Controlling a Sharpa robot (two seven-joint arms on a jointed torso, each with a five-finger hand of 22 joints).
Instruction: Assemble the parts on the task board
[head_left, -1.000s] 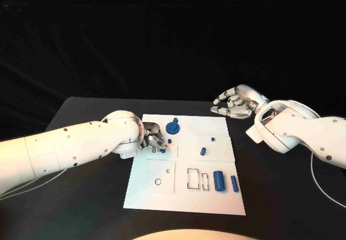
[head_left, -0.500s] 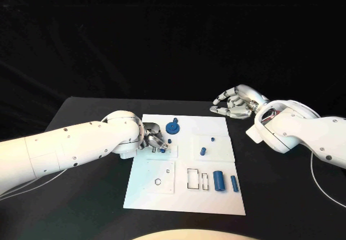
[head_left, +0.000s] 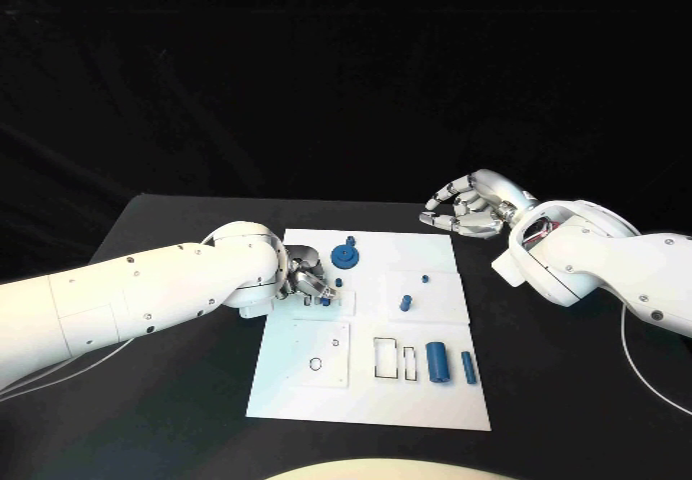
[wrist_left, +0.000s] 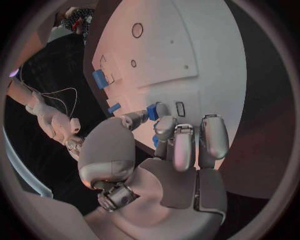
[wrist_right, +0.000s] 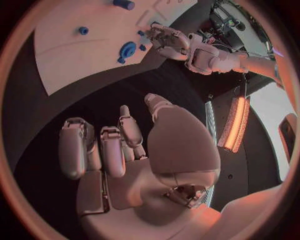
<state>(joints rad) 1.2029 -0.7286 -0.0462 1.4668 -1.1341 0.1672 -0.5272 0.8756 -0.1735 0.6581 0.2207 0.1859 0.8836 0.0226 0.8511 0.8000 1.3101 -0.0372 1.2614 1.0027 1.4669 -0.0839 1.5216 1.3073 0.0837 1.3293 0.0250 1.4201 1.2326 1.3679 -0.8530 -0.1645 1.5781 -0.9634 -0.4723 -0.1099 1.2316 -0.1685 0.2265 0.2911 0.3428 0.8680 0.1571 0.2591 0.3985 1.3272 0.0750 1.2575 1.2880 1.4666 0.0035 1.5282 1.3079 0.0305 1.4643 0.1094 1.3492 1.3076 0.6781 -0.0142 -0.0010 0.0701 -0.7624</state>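
Observation:
The white task board (head_left: 433, 400) (wrist_left: 200, 55) (wrist_right: 69, 60) lies in the middle of the table. My left hand (head_left: 304, 277) (wrist_left: 169, 150) (wrist_right: 166, 38) rests over the board's left edge and hangs partly open above a small blue part (wrist_left: 152, 111) (head_left: 325, 298) on the plate. A blue round disc part (head_left: 346, 256) (wrist_right: 127, 50) stands just beyond it. Two small blue pegs (head_left: 407, 301) stand mid-board. A thick blue cylinder (head_left: 436, 362) (wrist_left: 100, 78) and a thin one (head_left: 469, 366) (wrist_left: 114, 107) lie near the right edge. My right hand (head_left: 469, 205) (wrist_right: 125, 150) hovers past the board's far right corner, loosely curled, holding nothing.
Rectangular slots (head_left: 387, 358) and a ring-shaped hole (head_left: 317, 366) (wrist_left: 137, 30) mark the board's near half. Black table (head_left: 173, 420) surrounds the board. My right forearm (head_left: 606, 265) lies over the table to the right of the board.

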